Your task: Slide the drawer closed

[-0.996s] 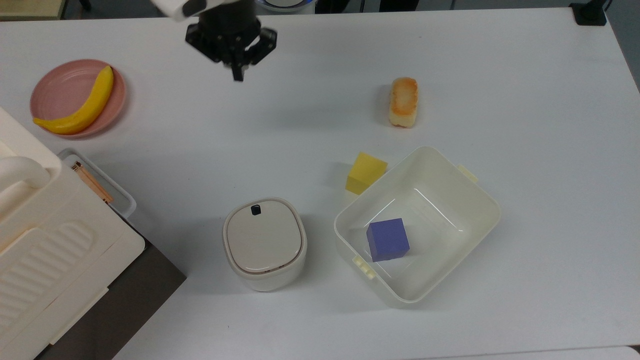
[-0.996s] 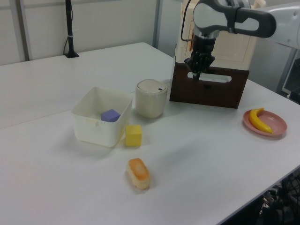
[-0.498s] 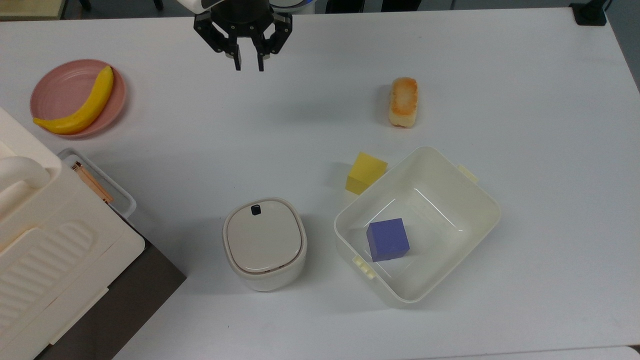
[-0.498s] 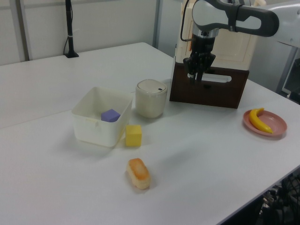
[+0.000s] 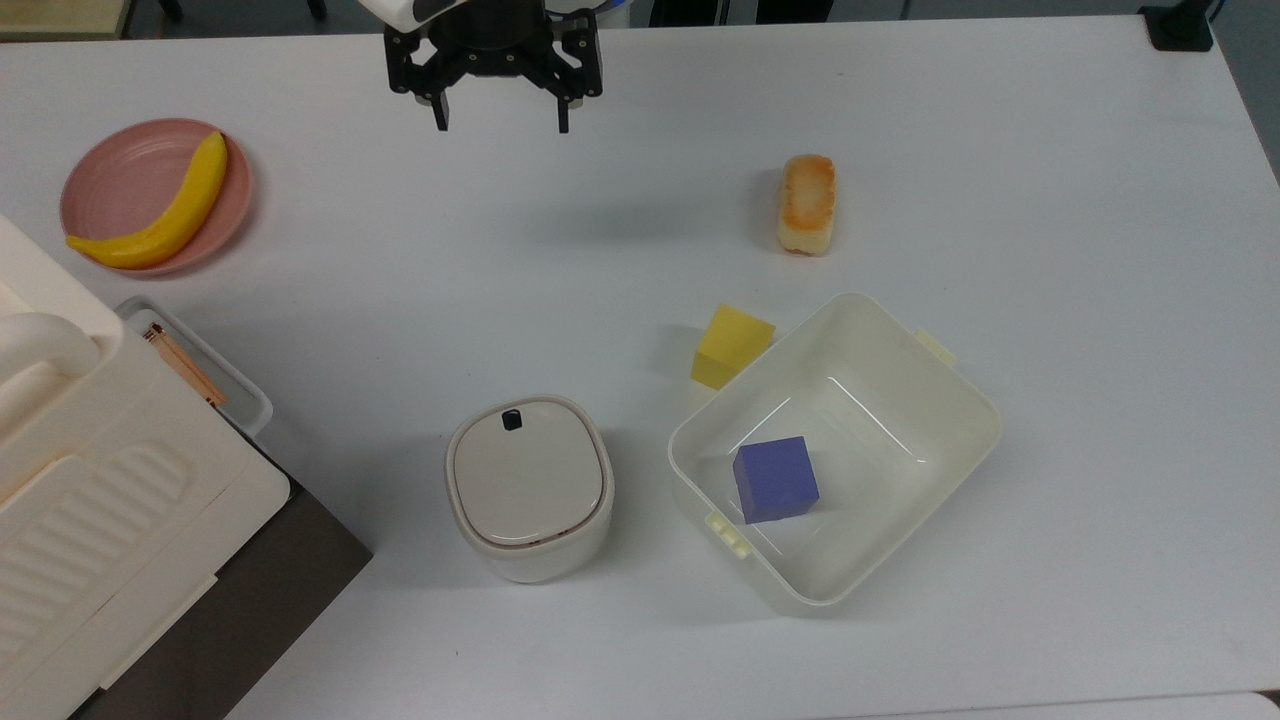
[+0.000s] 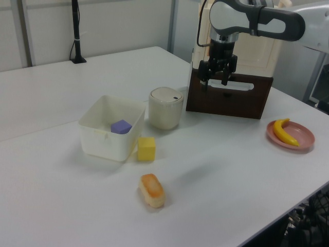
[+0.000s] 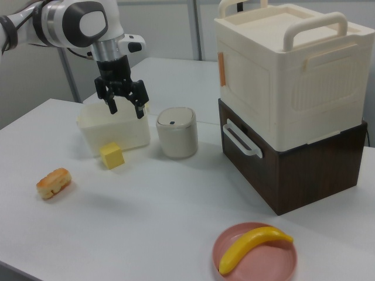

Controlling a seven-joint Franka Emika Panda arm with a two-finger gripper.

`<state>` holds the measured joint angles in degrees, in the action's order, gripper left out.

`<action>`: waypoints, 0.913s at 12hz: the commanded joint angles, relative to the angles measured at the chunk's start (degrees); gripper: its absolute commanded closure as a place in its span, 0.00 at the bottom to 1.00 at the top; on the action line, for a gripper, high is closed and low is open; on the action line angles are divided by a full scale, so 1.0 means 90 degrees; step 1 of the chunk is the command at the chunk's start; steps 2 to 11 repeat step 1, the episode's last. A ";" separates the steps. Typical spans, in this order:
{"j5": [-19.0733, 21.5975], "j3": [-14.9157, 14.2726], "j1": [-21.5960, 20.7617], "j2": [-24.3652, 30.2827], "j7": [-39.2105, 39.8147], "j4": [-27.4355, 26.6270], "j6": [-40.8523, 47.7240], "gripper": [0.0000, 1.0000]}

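Nearby, boxy dark-wood drawer, white loop handle.

Tool fingers spread from shut to wide apart; wrist rotated.

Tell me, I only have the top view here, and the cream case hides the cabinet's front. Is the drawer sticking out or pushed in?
Observer: In the right view the drawer looks pushed in. Its dark front sits flush with the cabinet, and I see no gap.
Operator: And how high are the jaws? From above I can't judge.
Observer: The right view shows them hanging open in the air, well above the table, holding nothing and far from the drawer's white handle.
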<state>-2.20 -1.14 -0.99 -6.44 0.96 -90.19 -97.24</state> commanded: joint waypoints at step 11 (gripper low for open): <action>-0.0078 -0.0127 -0.0075 0.0149 0.0060 -0.0077 0.0052 0.00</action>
